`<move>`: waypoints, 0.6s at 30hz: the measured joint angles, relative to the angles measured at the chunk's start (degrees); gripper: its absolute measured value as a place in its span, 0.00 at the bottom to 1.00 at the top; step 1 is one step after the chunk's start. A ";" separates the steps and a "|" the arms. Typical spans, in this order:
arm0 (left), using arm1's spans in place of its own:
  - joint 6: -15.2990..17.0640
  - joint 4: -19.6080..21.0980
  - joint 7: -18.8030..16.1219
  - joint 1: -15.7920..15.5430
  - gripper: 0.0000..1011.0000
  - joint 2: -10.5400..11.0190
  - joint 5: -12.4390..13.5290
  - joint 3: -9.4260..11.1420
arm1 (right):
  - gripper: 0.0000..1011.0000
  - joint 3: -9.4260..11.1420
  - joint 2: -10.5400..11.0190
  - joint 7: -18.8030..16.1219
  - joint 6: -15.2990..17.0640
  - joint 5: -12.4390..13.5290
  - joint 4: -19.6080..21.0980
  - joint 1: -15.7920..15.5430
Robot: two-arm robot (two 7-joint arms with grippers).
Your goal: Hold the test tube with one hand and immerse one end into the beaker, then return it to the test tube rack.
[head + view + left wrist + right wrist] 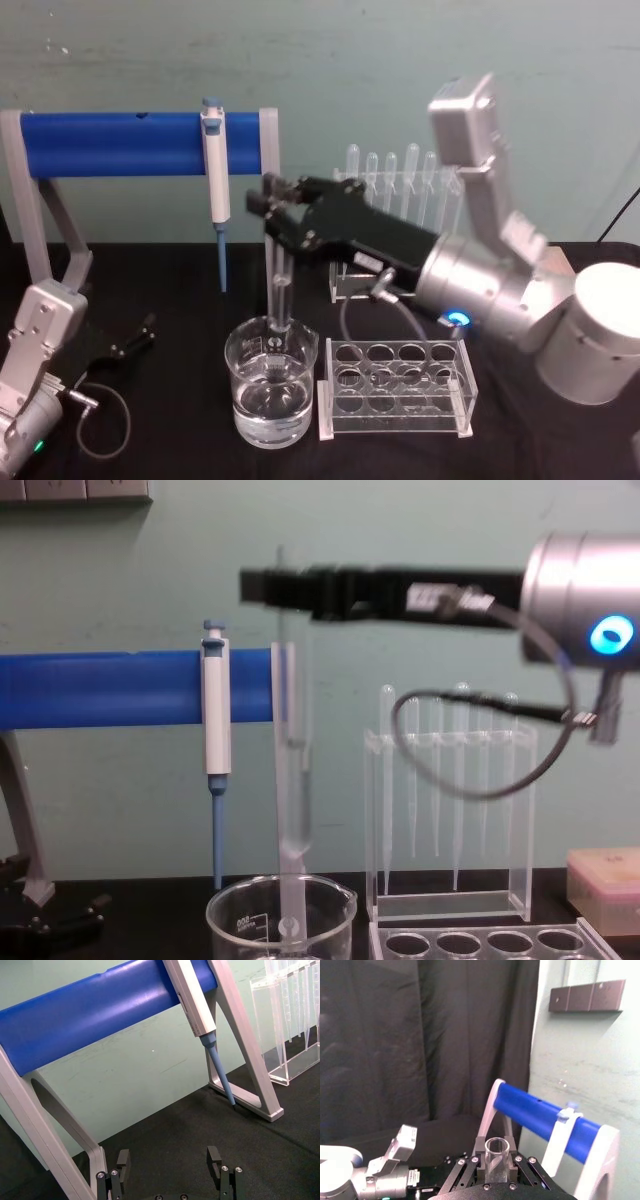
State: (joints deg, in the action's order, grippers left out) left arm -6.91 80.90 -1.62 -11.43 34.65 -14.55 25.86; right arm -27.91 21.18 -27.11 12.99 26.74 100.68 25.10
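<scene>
Right gripper (pixel 272 205) reaches in from the right, well above the bench (pixel 180 300), its fingers closed on the upper part of the test tube (pixel 280 280). Tube hangs upright, open rim above the fingers, rounded bottom just above the beaker (pixel 272 385). Right wrist view looks down on the tube's open rim (pixel 497 1146), clamped between the two pads. Chest view shows the tube (pixel 293 780) running straight down from the gripper (pixel 290 585) toward the beaker mouth (pixel 280 920); lower end sits above the rim. Beaker holds clear liquid in its lower part; tube tip is well above the liquid surface.

Beaker stands just left of the clear tube rack (pixel 398 390). Behind, a blue bar stand (pixel 140 143) carries a white-and-blue pipettor (pixel 215 190); a clear rack of thin pipettes (pixel 395 170) stands behind the right arm.

Left gripper (pixel 170 1162) parked low at the left of the bench, fingers spread apart, holding nothing
</scene>
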 joint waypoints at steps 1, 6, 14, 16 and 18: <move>0.00 0.00 0.00 0.00 0.99 0.00 0.00 0.00 | 0.22 0.34 0.37 0.16 0.44 0.37 0.61 0.00; 0.00 0.00 0.00 0.00 0.99 0.00 0.00 0.00 | 0.22 3.15 4.25 1.89 2.77 1.72 4.92 -0.99; 0.00 0.00 0.00 0.00 0.99 0.00 0.00 0.00 | 0.22 7.37 10.21 5.31 4.27 3.40 9.18 -5.93; 0.00 0.00 0.00 0.00 0.99 0.00 0.00 0.00 | 0.22 7.74 10.73 5.76 4.20 3.70 9.32 -6.91; 0.00 0.00 0.00 0.00 0.99 0.00 0.00 0.00 | 0.22 7.96 11.05 6.20 3.95 3.93 9.37 -7.71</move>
State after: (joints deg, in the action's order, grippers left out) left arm -6.91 80.90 -1.62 -11.43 34.65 -14.55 25.86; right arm -19.94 32.23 -20.91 16.94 30.67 110.05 17.39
